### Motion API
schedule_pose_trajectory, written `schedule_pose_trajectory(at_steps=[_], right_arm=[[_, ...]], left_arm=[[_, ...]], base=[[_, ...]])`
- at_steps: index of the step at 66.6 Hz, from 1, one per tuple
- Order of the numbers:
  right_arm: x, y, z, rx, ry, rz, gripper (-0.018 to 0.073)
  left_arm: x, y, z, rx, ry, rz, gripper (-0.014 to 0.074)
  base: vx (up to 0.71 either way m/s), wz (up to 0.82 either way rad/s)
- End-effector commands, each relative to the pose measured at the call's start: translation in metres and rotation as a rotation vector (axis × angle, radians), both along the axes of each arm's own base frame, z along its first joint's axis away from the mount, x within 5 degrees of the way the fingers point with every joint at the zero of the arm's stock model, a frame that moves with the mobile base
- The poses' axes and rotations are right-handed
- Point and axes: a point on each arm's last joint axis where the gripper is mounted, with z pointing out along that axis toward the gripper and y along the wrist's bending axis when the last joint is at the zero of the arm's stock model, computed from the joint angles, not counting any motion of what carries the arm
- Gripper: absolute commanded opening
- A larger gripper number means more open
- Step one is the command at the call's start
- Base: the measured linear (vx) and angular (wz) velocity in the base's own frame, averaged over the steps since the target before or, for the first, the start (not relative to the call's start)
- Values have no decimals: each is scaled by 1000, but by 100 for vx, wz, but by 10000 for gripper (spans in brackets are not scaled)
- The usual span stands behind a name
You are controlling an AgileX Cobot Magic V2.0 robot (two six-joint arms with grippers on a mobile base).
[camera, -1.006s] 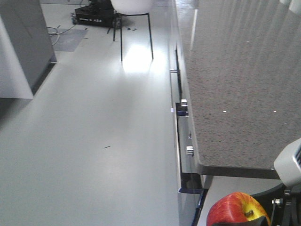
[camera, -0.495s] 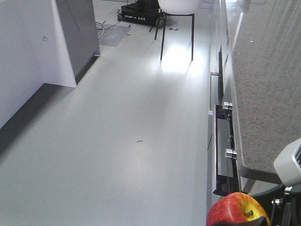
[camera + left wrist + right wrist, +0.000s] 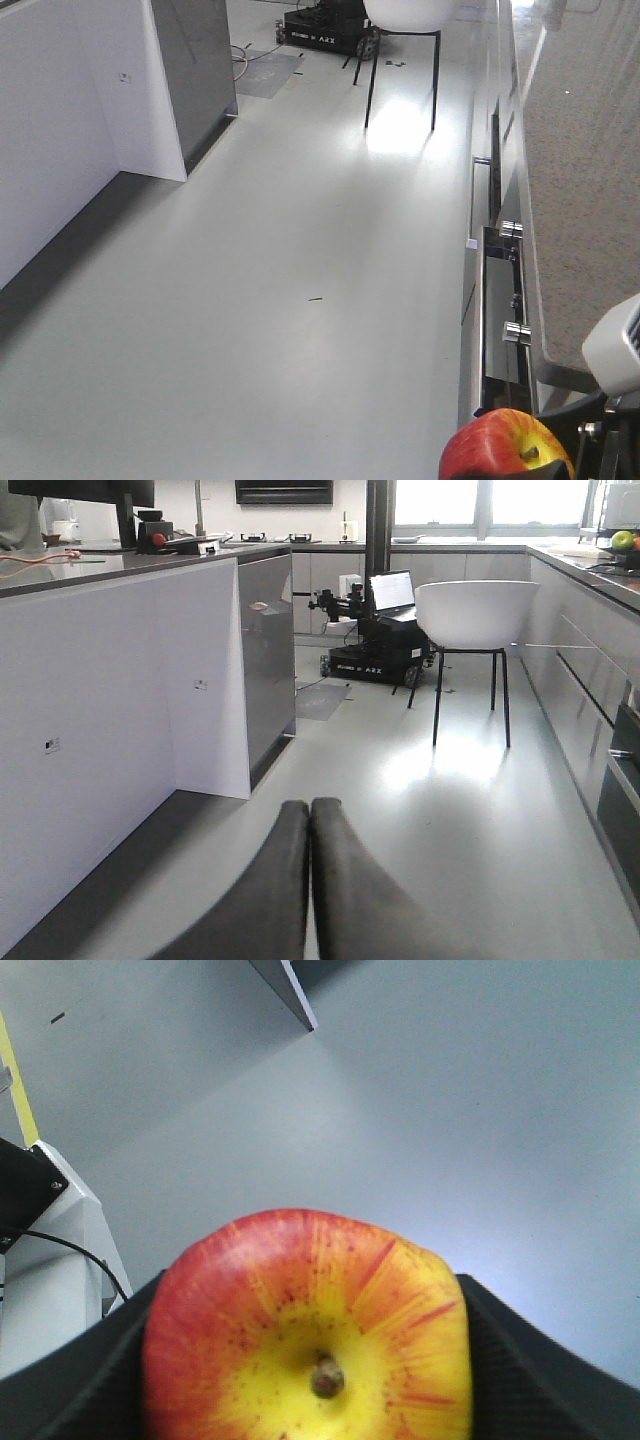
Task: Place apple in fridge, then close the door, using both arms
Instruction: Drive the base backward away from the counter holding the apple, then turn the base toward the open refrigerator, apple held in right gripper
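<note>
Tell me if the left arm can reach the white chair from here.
Probably not. The white chair stands far across the floor from the left fingers, which are shut together. Nothing blocks the path, but the base would likely have to roll closer.

black jaws, light grey housing (image 3: 612,345)

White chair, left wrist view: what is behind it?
A black wheeled cart carrying an open laptop; the chair hides the cart's right end.
</note>
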Motion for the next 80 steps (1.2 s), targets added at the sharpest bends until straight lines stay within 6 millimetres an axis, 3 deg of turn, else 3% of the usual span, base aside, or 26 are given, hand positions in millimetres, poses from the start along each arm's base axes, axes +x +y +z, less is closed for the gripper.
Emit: schedule_pose_trajectory(at_steps=[1,47,80], right_arm=[[2,2,13,64,-53,-18,335],[2,2,13,65,-51,-18,335],[2,2,13,64,-50,-16,335]], left_arm=[[-1,0,3,-3,-73,4,-6],[-1,0,3,-3,-73,4,-6],[-1,0,3,-3,-73,4,-6]], base=[[2,10],[3,24],[3,46]])
